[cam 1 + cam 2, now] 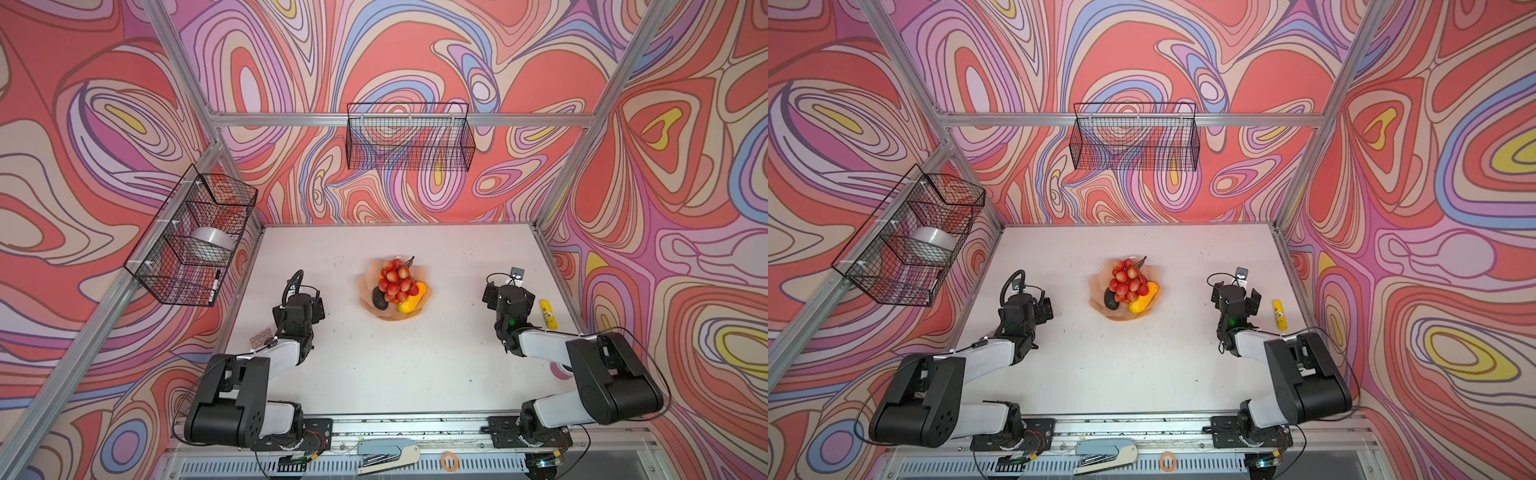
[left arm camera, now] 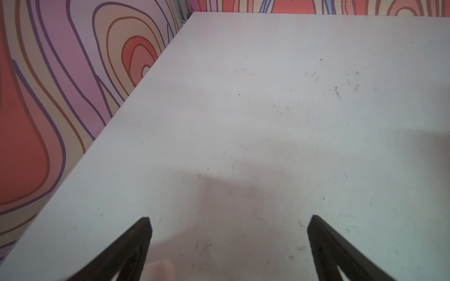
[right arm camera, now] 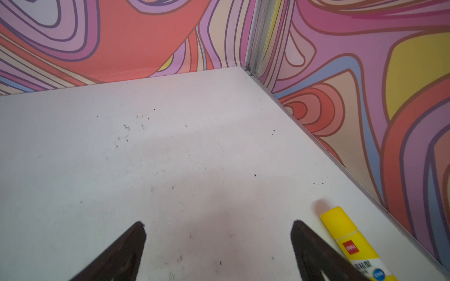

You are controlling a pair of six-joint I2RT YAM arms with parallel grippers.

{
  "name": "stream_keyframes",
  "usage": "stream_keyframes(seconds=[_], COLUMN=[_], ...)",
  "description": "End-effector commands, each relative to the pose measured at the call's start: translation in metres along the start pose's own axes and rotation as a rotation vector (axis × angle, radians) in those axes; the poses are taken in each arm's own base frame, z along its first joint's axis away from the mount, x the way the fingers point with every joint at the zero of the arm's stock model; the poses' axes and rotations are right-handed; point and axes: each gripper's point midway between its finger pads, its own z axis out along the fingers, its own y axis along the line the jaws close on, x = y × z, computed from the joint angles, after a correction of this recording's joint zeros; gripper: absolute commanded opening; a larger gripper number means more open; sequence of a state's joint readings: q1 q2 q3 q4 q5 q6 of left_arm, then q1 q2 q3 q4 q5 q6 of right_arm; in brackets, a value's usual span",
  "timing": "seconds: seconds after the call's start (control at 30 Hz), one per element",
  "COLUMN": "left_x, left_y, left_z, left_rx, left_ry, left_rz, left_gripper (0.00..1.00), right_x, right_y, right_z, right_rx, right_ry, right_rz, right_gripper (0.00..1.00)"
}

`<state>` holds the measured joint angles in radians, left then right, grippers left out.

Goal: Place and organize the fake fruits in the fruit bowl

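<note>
The white tabletop (image 1: 395, 374) carries the fruit bowl (image 1: 365, 286) at its middle, and every place here is read from that bowl. The two arms sit on opposite sides of it, well apart from it and about equally far, so the bowl lies inward of each claw rather than ahead: neither wrist view shows it, only tabletop and, in the right one, the yellow tube. The left claw (image 2: 230, 217) has its jaws spread wide with nothing between them, and the right claw (image 3: 218, 222) is likewise wide and empty. Inside the bowl, the bunch of small red berries (image 1: 395, 282) lies heaped across the centre. The long yellow fruit (image 1: 409, 305) lies on the right arm's side, its long axis slanting from the bowl's near rim toward the far right, with a bit of orange (image 1: 422, 286) at its far end. The dark avocado (image 1: 379, 300) rests on the left arm's side. No fruit shows outside the bowl, so I judge only tidying could remain. The yellow tube (image 3: 345, 233) lies beyond the right claw, away from the bowl.
</note>
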<state>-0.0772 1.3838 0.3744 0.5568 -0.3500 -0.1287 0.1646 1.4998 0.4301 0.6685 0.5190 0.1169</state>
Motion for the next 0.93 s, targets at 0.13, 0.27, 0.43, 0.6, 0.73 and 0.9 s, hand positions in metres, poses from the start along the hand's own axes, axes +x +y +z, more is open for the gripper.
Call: stream_keyframes(seconds=[0.13,0.27,0.43,0.6,0.73,0.9], left_x=[-0.029,-0.028,-0.026,-0.027,-0.027,-0.027], left_y=[-0.016,-0.016,-0.015,-0.015,-0.015,-0.016], left_z=[0.014,0.016,0.017,0.017,0.017,0.017], left_rx=[0.101,0.103,0.097,0.096,0.095,0.097], left_ry=[-0.204,-0.186,-0.162,-0.164,-0.168,-0.170], left_rz=[0.007,0.009,0.007,0.001,0.004,0.008], left_gripper=[1.00,1.00,1.00,1.00,1.00,1.00], right_x=[-0.016,-0.004,-0.008,-0.006,-0.003,-0.005], right_y=[0.010,0.021,0.020,0.020,0.022,0.031], right_z=[0.023,0.026,0.031,0.032,0.037,0.031], right_rx=[-0.111,-0.222,-0.200,-0.203,-0.224,-0.291], right_ry=[-0.129,-0.119,-0.117,-0.105,-0.072,-0.093], right_rz=[0.001,-0.018,-0.019,-0.016,-0.009,-0.036], right_gripper=[0.98,0.98,0.98,0.98,0.98,0.98])
